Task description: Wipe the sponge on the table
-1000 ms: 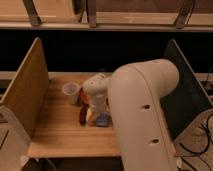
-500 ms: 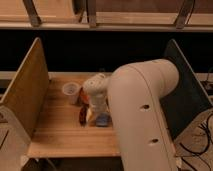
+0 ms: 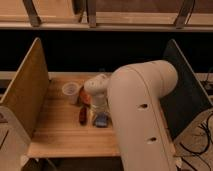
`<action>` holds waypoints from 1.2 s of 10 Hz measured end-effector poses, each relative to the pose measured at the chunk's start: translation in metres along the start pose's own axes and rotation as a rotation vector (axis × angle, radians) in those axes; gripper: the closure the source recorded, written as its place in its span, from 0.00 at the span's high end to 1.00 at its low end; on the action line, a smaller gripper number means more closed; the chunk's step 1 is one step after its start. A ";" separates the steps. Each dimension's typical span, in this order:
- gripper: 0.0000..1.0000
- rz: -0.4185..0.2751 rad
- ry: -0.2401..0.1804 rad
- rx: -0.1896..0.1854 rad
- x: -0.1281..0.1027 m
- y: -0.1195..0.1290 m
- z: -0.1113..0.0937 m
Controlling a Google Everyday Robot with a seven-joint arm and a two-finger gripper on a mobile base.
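The sponge (image 3: 101,120) is a small pale blue-grey block lying on the light wooden table (image 3: 60,132), near the table's middle. My gripper (image 3: 99,109) comes down from the white wrist (image 3: 96,86) and sits right over the sponge, at or just above its top. It is still open and closing, and does not hold the sponge yet. The large white arm (image 3: 142,115) fills the right half of the view and covers the right part of the table.
A dark red oblong object (image 3: 82,115) lies just left of the sponge. Behind it are an orange bowl (image 3: 86,98) and a translucent cup (image 3: 71,92). An upright wooden board (image 3: 27,92) stands at the left, a dark board (image 3: 186,90) at the right.
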 end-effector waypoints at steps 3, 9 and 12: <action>0.17 0.008 -0.013 0.019 -0.002 -0.003 -0.001; 0.00 -0.067 0.017 0.137 0.020 0.008 0.007; 0.00 -0.040 0.043 0.231 0.017 -0.011 0.006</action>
